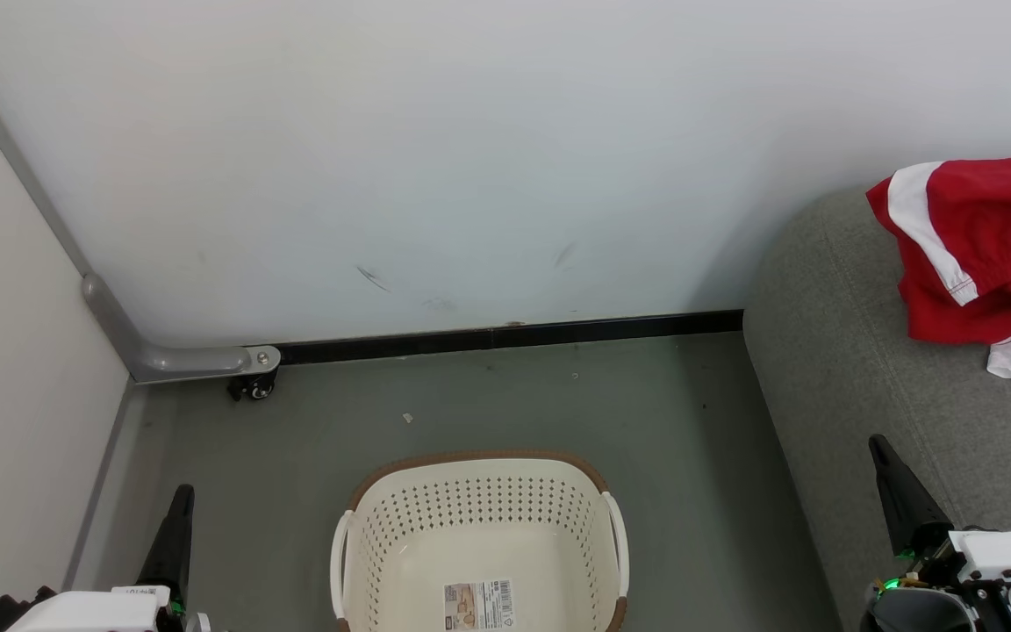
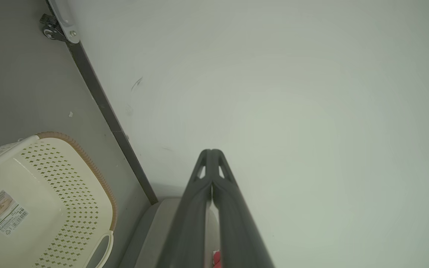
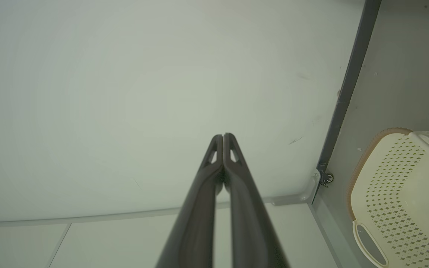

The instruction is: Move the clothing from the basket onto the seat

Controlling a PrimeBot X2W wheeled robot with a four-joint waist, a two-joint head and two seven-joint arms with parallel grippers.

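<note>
- The left gripper (image 1: 182,493) has its two dark fingers pressed together, nothing between them; its tips point at the pale wall (image 1: 470,158).
- The right gripper (image 1: 878,443) is likewise closed on nothing, its fingers over the near edge of the seat (image 1: 830,351).
- The clothing (image 1: 988,228) lies in a red heap with white stripes on the seat, beyond the right fingertips and to their right, well apart from them. How many garments the heap holds I cannot tell.
- One basket (image 1: 479,456) stands on the floor (image 1: 663,412) between the two pairs of fingers, nearer the left pair. It has two side handles and one printed label (image 1: 477,606) on its bottom.
- The seat's rounded grey side rises between the basket and the clothing.
- Ahead of the left fingertips one small caster (image 1: 253,387) sits under a grey metal frame foot (image 1: 181,360), in the corner where a pale side panel (image 1: 5,369) meets the wall.
- One white scrap (image 1: 407,418) lies on the floor just beyond the basket.
- The floor is matt grey; a black skirting strip (image 1: 505,335) runs along the foot of the scuffed wall.
</note>
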